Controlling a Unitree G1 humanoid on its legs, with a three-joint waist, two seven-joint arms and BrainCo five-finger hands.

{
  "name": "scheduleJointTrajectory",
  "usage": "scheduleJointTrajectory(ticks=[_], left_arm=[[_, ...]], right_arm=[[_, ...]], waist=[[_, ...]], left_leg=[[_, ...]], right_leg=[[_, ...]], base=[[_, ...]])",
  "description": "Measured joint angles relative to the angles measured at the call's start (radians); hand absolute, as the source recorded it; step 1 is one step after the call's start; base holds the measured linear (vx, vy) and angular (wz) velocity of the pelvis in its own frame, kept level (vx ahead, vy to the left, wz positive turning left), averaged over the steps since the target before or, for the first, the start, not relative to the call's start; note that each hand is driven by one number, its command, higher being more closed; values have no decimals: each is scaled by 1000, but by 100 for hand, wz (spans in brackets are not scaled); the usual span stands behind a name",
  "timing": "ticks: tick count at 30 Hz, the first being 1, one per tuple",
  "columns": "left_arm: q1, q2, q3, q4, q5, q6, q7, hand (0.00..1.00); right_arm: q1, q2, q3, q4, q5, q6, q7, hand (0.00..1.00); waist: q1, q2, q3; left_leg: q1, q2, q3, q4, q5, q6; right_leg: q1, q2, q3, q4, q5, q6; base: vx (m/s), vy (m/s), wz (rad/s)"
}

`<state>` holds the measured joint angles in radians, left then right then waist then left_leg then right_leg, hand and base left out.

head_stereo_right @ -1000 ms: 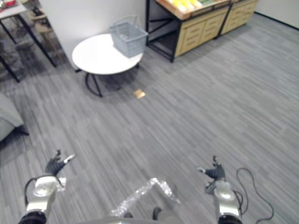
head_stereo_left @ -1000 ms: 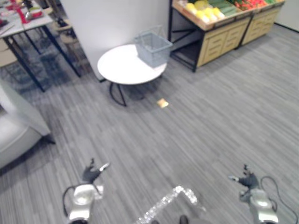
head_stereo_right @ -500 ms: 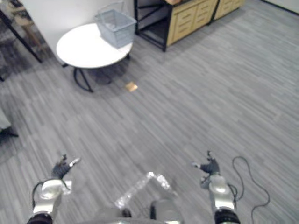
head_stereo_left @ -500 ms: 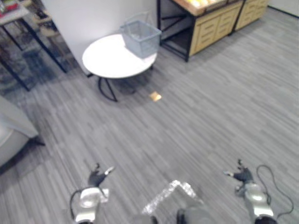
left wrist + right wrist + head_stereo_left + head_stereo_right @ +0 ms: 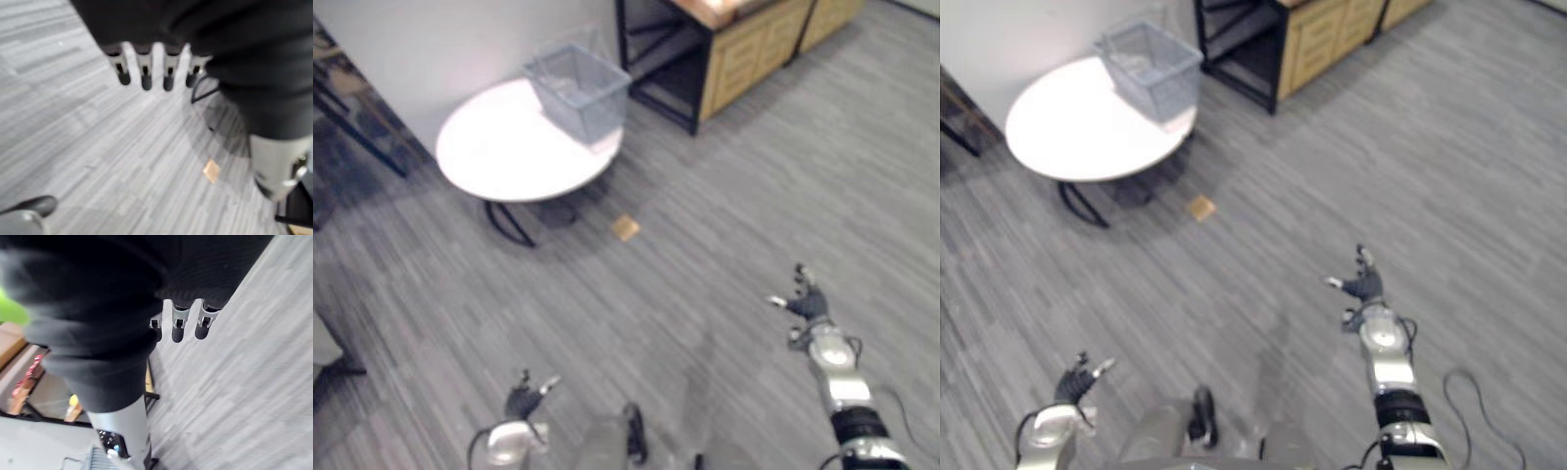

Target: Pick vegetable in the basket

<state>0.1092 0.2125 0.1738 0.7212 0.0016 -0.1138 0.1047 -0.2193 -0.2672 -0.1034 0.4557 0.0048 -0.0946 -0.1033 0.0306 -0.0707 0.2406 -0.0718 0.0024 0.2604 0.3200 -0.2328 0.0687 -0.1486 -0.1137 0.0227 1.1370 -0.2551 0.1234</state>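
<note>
Well, both hands are loose and empty: the left hand low, the right hand higher with its fingers spread (for balance, I'd guess). The basket sits well away on the white table, at the edge beside the wooden stand, which looks handy for loading. Whether it holds a vegetable, I can't tell.

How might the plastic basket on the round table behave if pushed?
The basket looks like slotted plastic, so probably light and stiff. It sits by the edge of the table, so a push might slide it off.
</note>
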Motion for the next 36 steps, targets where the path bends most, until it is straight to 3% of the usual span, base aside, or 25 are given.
scheduleJointTrajectory(ticks=[1, 2, 4, 6, 7, 8, 9, 10, 11, 12, 14, 16, 19, 21, 22, 23, 24, 25, 27, 29, 31, 33, 34, 35, 36], left_arm=[[-7, -3, -11, 0, 0, 0, 1, 0], [-13, -11, -24, -1, 0, -2, 1, 0], [-44, -11, -32, 1, 0, -8, 2, 0], [-87, -12, -48, 18, -1, -10, 3, 0], [-94, -12, -57, 30, 0, -12, 3, 0], [-81, -12, -60, 37, 0, -16, 3, 0], [-60, -25, -58, 49, 0, -16, 4, 0], [-52, -42, -57, 57, 0, -14, 5, 0], [-29, -66, -57, 61, -2, -13, 5, 0], [-24, -82, -56, 61, -14, -10, 6, 0], [-7, -100, -53, 64, -35, -7, 7, 0], [10, -106, -52, 64, -36, -8, 7, 0], [3, -109, -49, 71, -28, -8, 5, 0], [2, -122, -51, 82, -26, -7, 4, 0], [26, -133, -57, 82, -24, -8, 2, 0], [29, -115, -53, 106, -19, -6, -8, 0], [29, -103, -51, 119, -18, -6, -5, 0], [29, -86, -67, 141, -18, -2, -5, 0], [31, -78, -91, 150, -12, 5, -1, 0], [19, -77, -93, 153, 11, 5, -1, 0], [-10, -77, -100, 156, 16, 3, -7, 0], [-30, -57, -132, 156, 18, -7, -15, 0], [-29, -46, -139, 153, 19, -14, -17, 0], [-26, -19, -138, 153, 20, -20, -26, 0], [-22, -32, -140, 153, 21, -17, -29, 0]], right_arm=[[-2, -1, 0, -25, -8, 0, -12, 0], [-7, -10, -1, -76, -11, -3, -27, 0], [-41, -29, -7, -117, -46, -5, -54, 0], [-96, -55, -22, -127, -72, 1, -94, 0], [-115, -60, -24, -134, -97, 5, -115, 0], [-137, -63, -18, -147, -126, 6, -137, 0], [-158, -71, -1, -148, -164, 19, -140, 0], [-169, -74, 5, -148, -178, 34, -140, 0], [-205, -71, 18, -148, -220, 48, -147, 0], [-246, -70, 33, -147, -256, 64, -160, 0], [-285, -68, 46, -146, -294, 70, -175, 0], [-328, -74, 56, -154, -325, 67, -187, 0], [-366, -144, 71, -168, -361, 62, -193, 0], [-366, -195, 72, -142, -361, 66, -194, 0], [-365, -217, 71, -122, -361, 73, -192, 0], [-346, -200, 61, -118, -361, 74, -194, 0], [-343, -199, 63, -108, -363, 74, -190, 0], [-343, -198, 65, -89, -374, 75, -177, 0], [-352, -197, 83, -72, -398, 77, -172, 0], [-413, -199, 114, -8, -398, 73, -170, 0], [-464, -223, 115, 27, -398, 73, -169, 0], [-507, -260, 115, 64, -399, 74, -170, 0], [-510, -266, 115, 67, -399, 74, -170, 0], [-526, -268, 122, 76, -401, 73, -169, 0], [-571, -276, 144, 103, -403, 71, -169, 0]], waist=[[-3, 16, 3], [-11, 54, -3], [-34, 78, -3], [-53, 64, -8], [-56, 59, -11], [-52, 47, -17], [-49, 68, -13], [-39, 101, -15], [-22, 141, -4], [-3, 159, 25], [17, 147, 44], [22, 120, 43], [24, 116, 41], [22, 122, 38], [27, 141, 26], [20, 90, 31], [13, 79, 32], [-1, 69, 32], [1, 65, 35], [0, 76, 37], [-1, 86, 42], [-1, 78, 40], [0, 63, 40], [1, 23, 47], [0, 67, 52]], left_leg=[[57, 6, -21, -42, -2, -3], [146, 30, -72, -120, -2, -3], [209, 68, -129, -173, 1, -8], [244, 93, -183, -171, -3, -20], [261, 101, -198, -158, -15, -58], [280, 111, -219, -97, -60, -135], [275, 163, -248, 34, -86, -173], [238, 206, -257, 140, -75, -175], [131, 272, -274, 380, 22, -170], [45, 317, -253, 589, 24, -167], [-37, 344, -155, 696, 4, -143], [-90, 313, -28, 602, -13, -130], [-179, 238, 149, 286, 0, -117], [-184, 166, 213, 34, 119, -88], [-170, 144, 219, -50, 234, -60], [-139, 98, 219, -54, 202, 14], [-117, 78, 195, -74, 190, 11], [-67, 43, 163, -118, 182, 13], [1, 20, 128, -146, 164, 12], [26, 27, 79, -180, 170, -5], [21, 40, 36, -206, 185, -27], [25, 48, -4, -226, 190, -71], [30, 40, -11, -228, 186, -86], [44, 16, -31, -230, 175, -116], [29, 57, -31, -228, 184, -150]], right_leg=[[-26, 5, -27, -4, -18, -35], [-95, 15, -92, -69, -47, -82], [-205, 7, -140, -287, -51, -85], [-266, -34, -115, -703, 56, -58], [-261, -47, -85, -846, 118, -54], [-257, -65, -60, -911, 219, -28], [-253, -54, -69, -782, 306, 18], [-245, -27, -98, -738, 256, -11], [-200, 12, -139, -713, 190, -41], [-121, 35, -173, -721, 159, -63], [22, 41, -217, -792, 142, -80], [144, 26, -253, -906, 142, -80], [246, 15, -337, -1036, 141, -78], [274, 13, -382, -1041, 114, -40], [286, 24, -389, -992, 50, -18], [282, -24, -398, -867, -35, 6], [256, -56, -400, -759, -51, 7], [166, -116, -364, -497, -28, -1], [39, -131, -224, -272, -29, -29], [-41, -107, -192, -422, -50, -68], [-89, -84, -143, -606, -38, -60], [-103, -91, -88, -879, 87, -48], [-102, -105, -79, -919, 149, -51], [-104, -138, -64, -937, 313, 14], [-106, -103, -84, -936, 315, -7]], base=[[731, -18, 60], [719, -75, 92], [703, -155, 112], [790, -354, 125], [916, -484, 125], [635, -368, 120], [789, -478, 89], [743, -499, 62], [701, -463, 35], [800, -495, 36], [660, -371, 57], [536, -270, 66], [419, -112, 59], [426, -7, 56], [520, 83, 44], [528, 93, 52], [509, 75, 81], [324, 16, 76], [371, -56, 78], [358, -136, 73], [259, -173, 72], [330, -298, 83], [226, -241, 78], [208, -279, 46], [203, -315, 34]])
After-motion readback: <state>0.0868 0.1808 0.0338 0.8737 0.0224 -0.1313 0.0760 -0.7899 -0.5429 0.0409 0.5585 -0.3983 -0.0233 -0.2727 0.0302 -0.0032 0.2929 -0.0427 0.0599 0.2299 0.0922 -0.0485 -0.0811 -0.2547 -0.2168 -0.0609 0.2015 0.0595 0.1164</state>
